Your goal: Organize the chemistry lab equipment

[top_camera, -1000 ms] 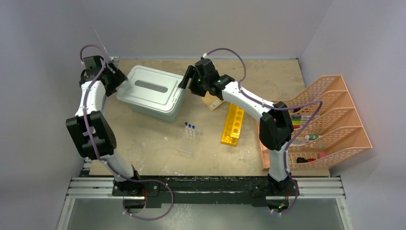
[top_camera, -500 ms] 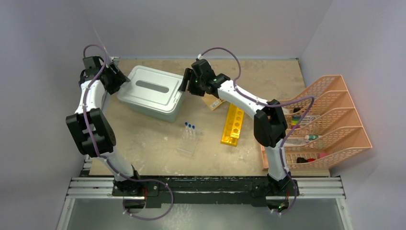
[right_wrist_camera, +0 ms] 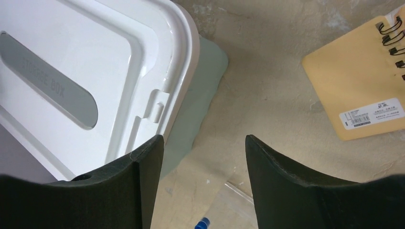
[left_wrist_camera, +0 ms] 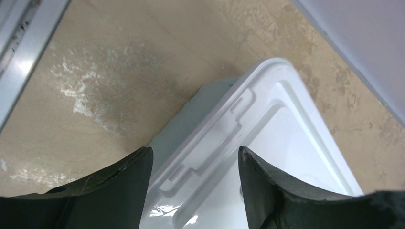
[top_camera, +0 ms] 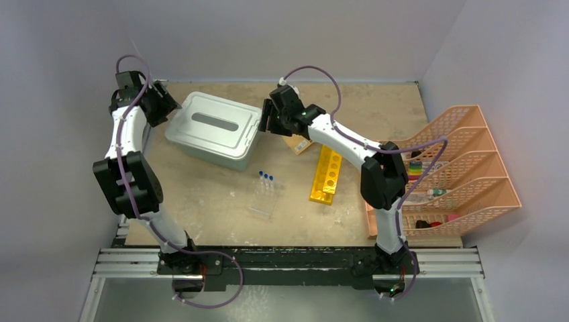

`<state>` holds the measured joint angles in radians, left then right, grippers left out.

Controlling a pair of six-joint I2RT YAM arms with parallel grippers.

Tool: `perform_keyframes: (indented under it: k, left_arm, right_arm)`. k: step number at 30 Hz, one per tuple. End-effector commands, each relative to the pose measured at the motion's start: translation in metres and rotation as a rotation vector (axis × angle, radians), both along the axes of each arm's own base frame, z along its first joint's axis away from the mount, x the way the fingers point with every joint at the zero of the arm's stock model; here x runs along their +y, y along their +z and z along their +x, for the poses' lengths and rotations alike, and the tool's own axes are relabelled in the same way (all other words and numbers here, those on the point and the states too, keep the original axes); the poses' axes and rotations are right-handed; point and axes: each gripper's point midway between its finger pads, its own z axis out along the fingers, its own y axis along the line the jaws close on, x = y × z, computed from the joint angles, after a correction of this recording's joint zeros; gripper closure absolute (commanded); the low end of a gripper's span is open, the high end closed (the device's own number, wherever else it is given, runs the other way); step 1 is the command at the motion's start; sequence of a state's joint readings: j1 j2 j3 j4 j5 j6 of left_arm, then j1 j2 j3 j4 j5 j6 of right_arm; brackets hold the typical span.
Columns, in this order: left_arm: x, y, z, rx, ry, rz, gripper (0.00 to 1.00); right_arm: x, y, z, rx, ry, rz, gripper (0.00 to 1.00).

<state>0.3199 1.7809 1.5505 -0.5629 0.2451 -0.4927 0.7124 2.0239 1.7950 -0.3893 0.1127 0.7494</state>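
Observation:
A pale green storage box point(top_camera: 213, 131) with a white lid stands at the back left of the table. My left gripper point(top_camera: 165, 107) hangs over its left end. In the left wrist view that gripper point(left_wrist_camera: 193, 150) is open, its jaws straddling the lid's point(left_wrist_camera: 286, 124) rim and latch. My right gripper point(top_camera: 264, 121) is at the box's right end, open point(right_wrist_camera: 204, 138), one finger point(right_wrist_camera: 138, 181) over the lid's point(right_wrist_camera: 71, 57) corner, bare table between the jaws. A clear tube rack point(top_camera: 262, 198) holds blue-capped tubes point(top_camera: 267, 177) mid-table. A yellow rack point(top_camera: 327, 173) lies to its right.
A tan spiral notebook point(top_camera: 299, 143) lies behind the yellow rack, under my right forearm, and shows in the right wrist view point(right_wrist_camera: 363, 95). A salmon-pink mesh organiser point(top_camera: 449, 174) with small items stands at the right edge. Walls close off the back and sides.
Both wrists have shifted slightly at the box's two ends: the left one toward the back, the right one a little nearer and to the right. Box, racks and tubes have not moved.

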Motion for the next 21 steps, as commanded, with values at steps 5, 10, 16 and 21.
perform_keyframes:
  k: [5, 10, 16, 21]
  left_arm:
    - [0.008, 0.109, 0.002, -0.216, 0.026, 0.161, 0.33]
    - [-0.034, 0.155, -0.029, -0.317, -0.034, 0.222, 0.22]
    - [-0.091, 0.177, -0.079, -0.425, -0.152, 0.152, 0.16]
    - [-0.102, 0.175, -0.115, -0.445, -0.151, 0.102, 0.13]
  right_arm:
    - [-0.025, 0.105, -0.01, -0.242, 0.072, -0.01, 0.31]
    - [-0.082, 0.125, -0.039, -0.303, 0.048, -0.146, 0.28]
    - [-0.173, 0.147, -0.089, -0.361, -0.072, -0.298, 0.26]
    - [-0.23, 0.16, -0.125, -0.368, -0.163, -0.375, 0.26]
